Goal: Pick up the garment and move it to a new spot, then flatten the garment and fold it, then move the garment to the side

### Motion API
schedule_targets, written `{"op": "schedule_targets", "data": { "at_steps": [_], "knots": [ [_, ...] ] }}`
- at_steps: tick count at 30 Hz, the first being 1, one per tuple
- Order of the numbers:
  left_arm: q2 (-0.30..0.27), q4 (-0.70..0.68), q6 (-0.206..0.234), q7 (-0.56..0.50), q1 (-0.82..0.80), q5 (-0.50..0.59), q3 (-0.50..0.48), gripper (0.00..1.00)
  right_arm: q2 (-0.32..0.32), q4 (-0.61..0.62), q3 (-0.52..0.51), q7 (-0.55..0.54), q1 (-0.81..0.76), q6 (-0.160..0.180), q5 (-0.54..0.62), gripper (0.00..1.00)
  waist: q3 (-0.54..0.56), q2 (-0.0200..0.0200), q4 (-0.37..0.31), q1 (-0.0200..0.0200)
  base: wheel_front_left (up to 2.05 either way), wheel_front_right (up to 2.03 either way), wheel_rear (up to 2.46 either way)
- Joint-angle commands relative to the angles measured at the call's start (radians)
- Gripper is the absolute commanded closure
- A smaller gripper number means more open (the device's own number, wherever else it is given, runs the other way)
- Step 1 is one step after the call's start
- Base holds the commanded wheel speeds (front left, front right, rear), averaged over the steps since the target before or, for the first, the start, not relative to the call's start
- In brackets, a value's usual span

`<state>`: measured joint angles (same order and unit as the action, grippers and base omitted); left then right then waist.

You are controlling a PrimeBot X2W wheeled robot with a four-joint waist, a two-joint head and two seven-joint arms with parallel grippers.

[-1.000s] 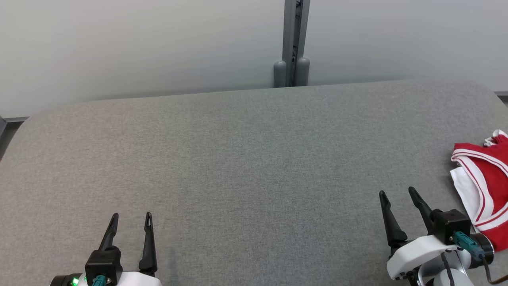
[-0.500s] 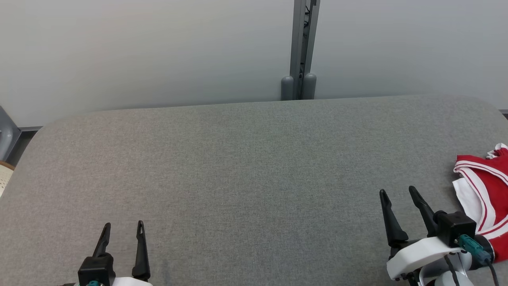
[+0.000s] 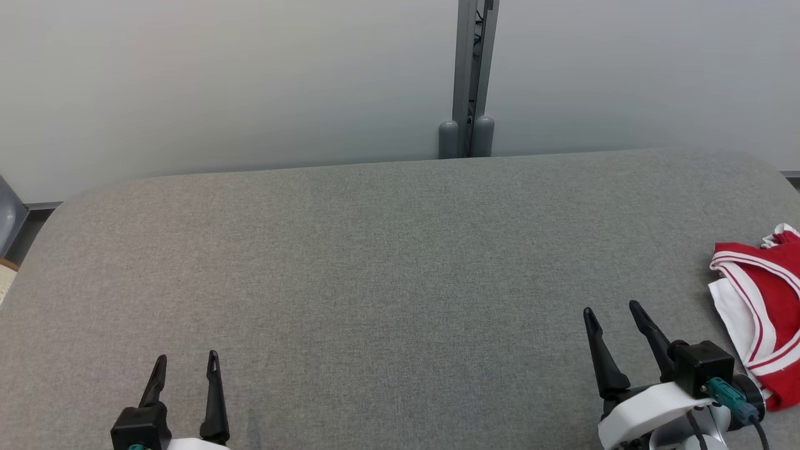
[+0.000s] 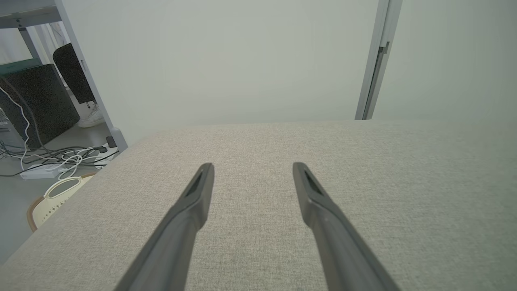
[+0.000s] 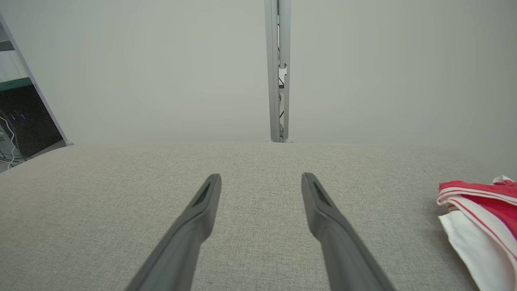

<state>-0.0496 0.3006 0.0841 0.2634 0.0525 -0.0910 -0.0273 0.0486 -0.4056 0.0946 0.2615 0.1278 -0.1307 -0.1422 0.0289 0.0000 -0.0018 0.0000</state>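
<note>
Head view has the red jersey-like garment with white striped trim and a white panel (image 3: 765,294) lying bunched at the right end of the grey fabric-covered table (image 3: 375,262), partly cut off by the picture's edge. It sits just to the right of the right gripper (image 3: 611,307), not touching it. That gripper's jaws stand wide apart and hold nothing. The left gripper (image 3: 187,357), well apart at the table's near left, is likewise spread and empty.

The cloth looks thin, light and limp, so it should sag and drape when lifted, and the layers may slide over each other. The doubled striped hem nearest the right gripper, seen in the right wrist view (image 5: 464,194), seems the firmest place to pinch. A single loose layer would likely pull free.

No brand, label or writing can be read on it.
</note>
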Motion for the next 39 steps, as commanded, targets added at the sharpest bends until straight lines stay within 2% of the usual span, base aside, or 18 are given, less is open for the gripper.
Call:
{"op": "schedule_targets", "data": {
  "at_steps": [1, 27, 29, 39],
  "knots": [
    [-0.003, 0.001, -0.005, 0.001, -0.002, -0.005, -0.004, 0.00, 0.006, -0.002, 0.001, 0.004, -0.008, 0.000, 0.003, 0.00, -0.001, 0.0000, -0.001, 0.0000, 0.00, 0.00, 0.00],
    [-0.003, 0.020, -0.021, 0.001, -0.009, -0.008, -0.002, 0.00, 0.006, -0.028, 0.005, 0.004, 0.008, 0.000, 0.026, 0.00, -0.032, 0.0000, -0.003, 0.0000, 0.00, 0.00, 0.00],
    [-0.004, 0.017, -0.019, 0.001, -0.007, -0.008, -0.007, 0.00, 0.005, -0.029, 0.011, 0.004, 0.012, 0.000, 0.025, 0.00, -0.037, 0.0000, -0.038, 0.0000, 0.00, 0.00, 0.00],
    [-0.004, 0.025, -0.026, 0.001, -0.015, -0.012, 0.000, 0.00, 0.005, -0.030, 0.012, 0.004, 0.017, 0.000, 0.020, 0.00, -0.041, 0.0000, -0.043, 0.0000, 0.00, 0.00, 0.00]
  ]
}}
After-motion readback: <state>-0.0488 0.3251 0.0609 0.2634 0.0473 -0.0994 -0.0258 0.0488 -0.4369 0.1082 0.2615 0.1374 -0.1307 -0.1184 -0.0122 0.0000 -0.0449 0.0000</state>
